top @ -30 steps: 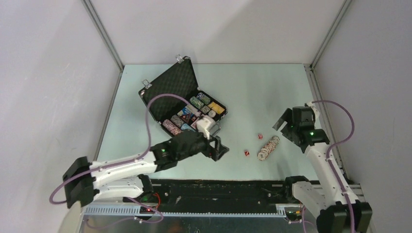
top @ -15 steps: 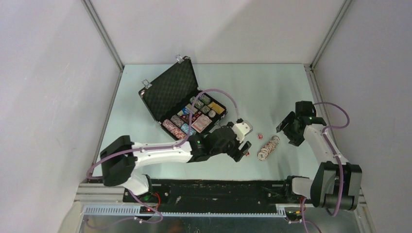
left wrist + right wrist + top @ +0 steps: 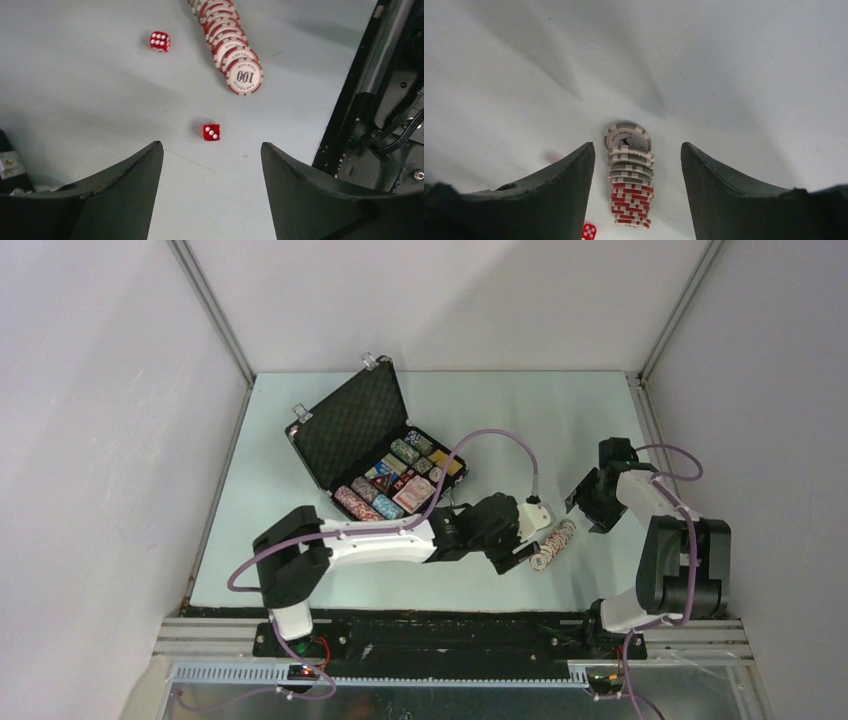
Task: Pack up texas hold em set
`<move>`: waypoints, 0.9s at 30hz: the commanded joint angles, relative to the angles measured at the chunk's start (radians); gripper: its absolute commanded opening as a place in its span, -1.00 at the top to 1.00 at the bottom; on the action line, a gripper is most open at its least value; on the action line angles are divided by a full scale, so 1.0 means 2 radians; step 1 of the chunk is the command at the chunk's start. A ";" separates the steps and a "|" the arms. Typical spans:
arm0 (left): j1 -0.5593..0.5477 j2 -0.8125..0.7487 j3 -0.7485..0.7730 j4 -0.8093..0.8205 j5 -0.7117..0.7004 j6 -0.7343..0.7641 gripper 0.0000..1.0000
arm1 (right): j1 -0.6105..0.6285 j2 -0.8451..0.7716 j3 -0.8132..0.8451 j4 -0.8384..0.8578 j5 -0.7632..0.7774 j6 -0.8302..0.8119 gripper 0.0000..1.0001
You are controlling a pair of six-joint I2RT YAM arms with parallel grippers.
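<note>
The black case (image 3: 350,428) lies open at the back left, its foam lid up and its tray (image 3: 404,478) filled with multicoloured chips. A toppled row of red and grey chips (image 3: 553,543) lies on the table to its right. My left gripper (image 3: 515,546) reaches to that row's left end. It is open (image 3: 210,146), and a red die (image 3: 211,132) lies just beyond its fingertips. A second die (image 3: 160,41) lies beside the chip row (image 3: 227,40). My right gripper (image 3: 590,502) is open (image 3: 636,146) and hovers over the chip row (image 3: 631,190), which runs between its fingers.
The enclosure's white walls and metal frame posts (image 3: 215,310) ring the pale green table (image 3: 530,420). The black base rail (image 3: 370,80) runs along the table's near edge, on the near side of my left gripper. A red die (image 3: 588,231) sits by my right gripper's left finger.
My left arm has swung right, from the case's front over to the dice and chip row. My right arm pulled back and tilted down over the chips. Both grippers' jaws have narrowed a little.
</note>
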 commanded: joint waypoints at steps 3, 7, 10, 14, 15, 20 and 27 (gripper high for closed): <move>-0.005 0.031 0.034 0.002 0.054 0.043 -0.60 | -0.001 0.035 0.024 0.016 -0.002 -0.015 -0.30; -0.015 0.046 0.023 0.028 0.035 0.066 -0.81 | 0.000 0.049 0.024 0.023 -0.014 -0.015 -0.22; -0.024 0.055 0.014 0.055 0.021 0.089 -0.82 | 0.004 0.059 0.023 0.024 -0.015 -0.014 -0.21; -0.026 0.078 0.030 0.050 0.020 0.099 -0.80 | 0.012 0.070 0.023 0.027 -0.016 -0.015 -0.19; -0.026 0.087 0.039 0.046 0.020 0.101 -0.80 | 0.013 0.072 0.023 0.026 -0.016 -0.015 -0.18; -0.026 0.106 0.056 0.046 0.005 0.109 -0.81 | 0.016 0.080 0.023 0.021 -0.016 -0.015 -0.10; -0.022 0.127 0.063 0.066 -0.006 0.108 -0.77 | 0.026 0.083 0.023 0.011 -0.037 -0.017 0.00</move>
